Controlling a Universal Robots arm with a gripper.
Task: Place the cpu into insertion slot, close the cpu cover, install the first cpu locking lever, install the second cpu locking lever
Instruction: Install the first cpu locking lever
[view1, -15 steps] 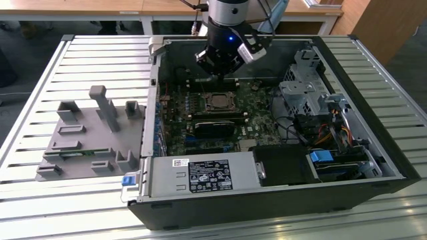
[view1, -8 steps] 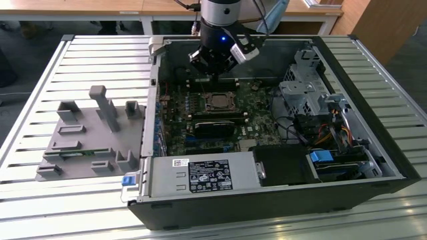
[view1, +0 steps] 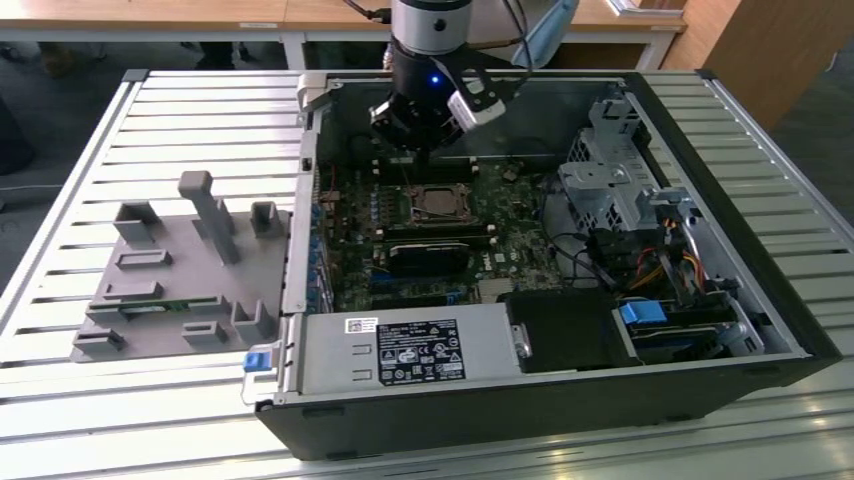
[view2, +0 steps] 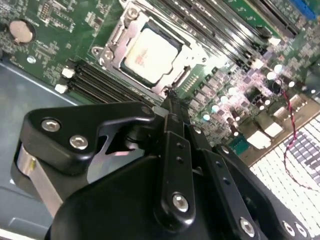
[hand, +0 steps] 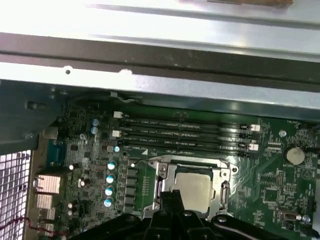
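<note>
Just ahead of the jaws' tips lay the chip (view2: 150, 52), seated under the metal cover (view2: 114, 54), which looked shut. The jaws were pinched together, holding nothing. Locking would want a slow, straight press, tips kept off the chip.

this looks like a robotics lab or test workshop. a worktop (view1: 120, 420) of slatted aluminium profiles carries a desktop computer case (view1: 534, 415) lying open on its side, with its green circuit board (view1: 521, 210), drive cages (view1: 607, 190) and cables (view1: 681, 265) bared. beside it sits a grey moulded fixture (view1: 187, 270) with slots and posts. a robot arm (view1: 430, 30) hangs over the case, and plain wooden desks (view1: 160, 12) stand in the background.
</note>
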